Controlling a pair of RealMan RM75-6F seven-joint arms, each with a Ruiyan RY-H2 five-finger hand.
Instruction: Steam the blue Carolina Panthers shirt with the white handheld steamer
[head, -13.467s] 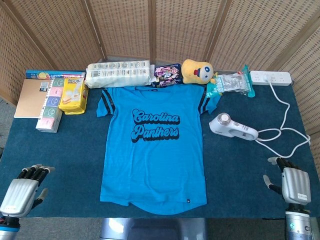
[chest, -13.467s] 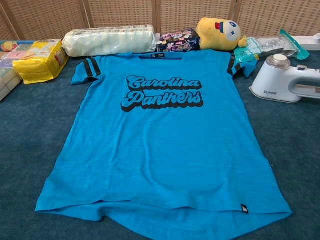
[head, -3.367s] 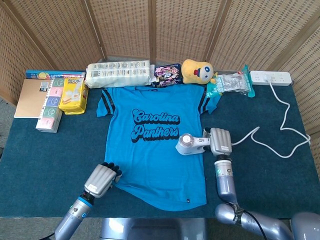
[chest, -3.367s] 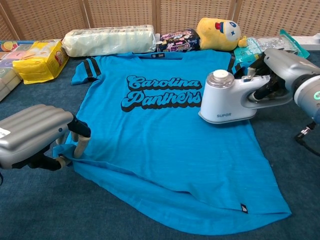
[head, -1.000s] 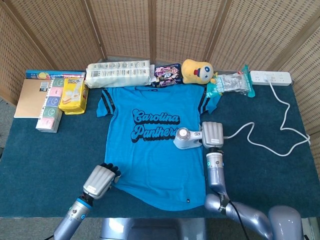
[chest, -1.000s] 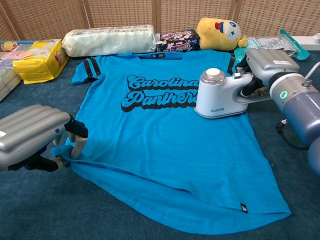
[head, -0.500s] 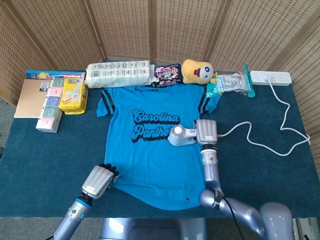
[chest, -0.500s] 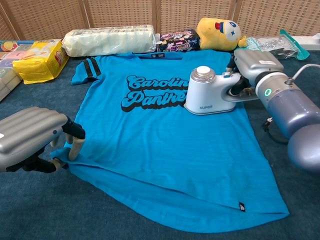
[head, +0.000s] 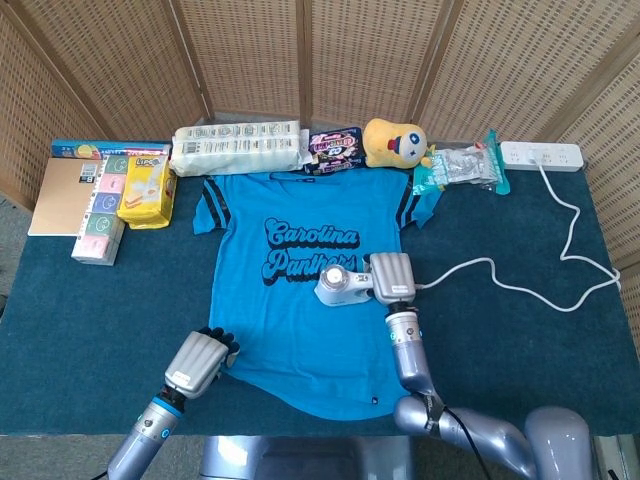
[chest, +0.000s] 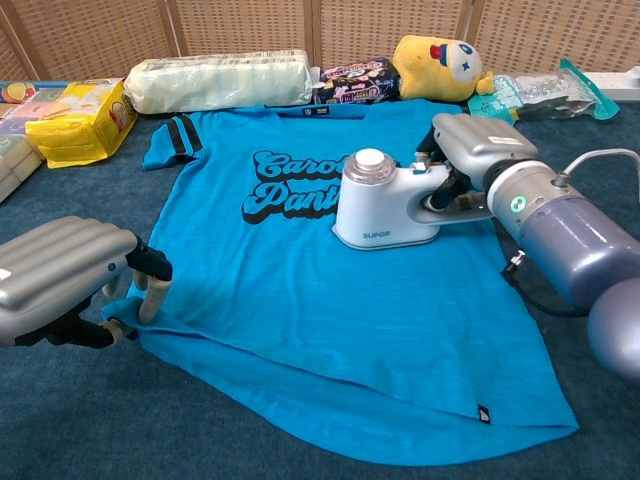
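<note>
While the blue short-sleeved Carolina Panthers shirt (head: 305, 300) is lying flat on the dark blue table cloth (head: 520, 330), the right hand (chest: 470, 150) is grasping the handle of the white handheld steamer (chest: 385, 205) and holding its base over the right end of the black lettering, at the middle of the chest. In the chest view the base appears to be touching the fabric, though I cannot tell for certain. The left hand (chest: 60, 275) is clenching the lower left edge of the shirt between its fingers (chest: 150, 290), and the cloth is puckering into small folds there.

The step in hand looks like a pass across the printed chest, with much of the lower body probably not yet treated. Several things could go wrong from here. If the steamer is dragging rather than gliding, it could be bunching the fabric towards the pinned corner — new creases would be pressed in. Lingering on the print might be harming the lettering. The white power cord (head: 500, 275) is trailing across the table to the white power strip (head: 540, 154); a far reach leftward could be pulling it taut and tugging the steamer off line.
</note>
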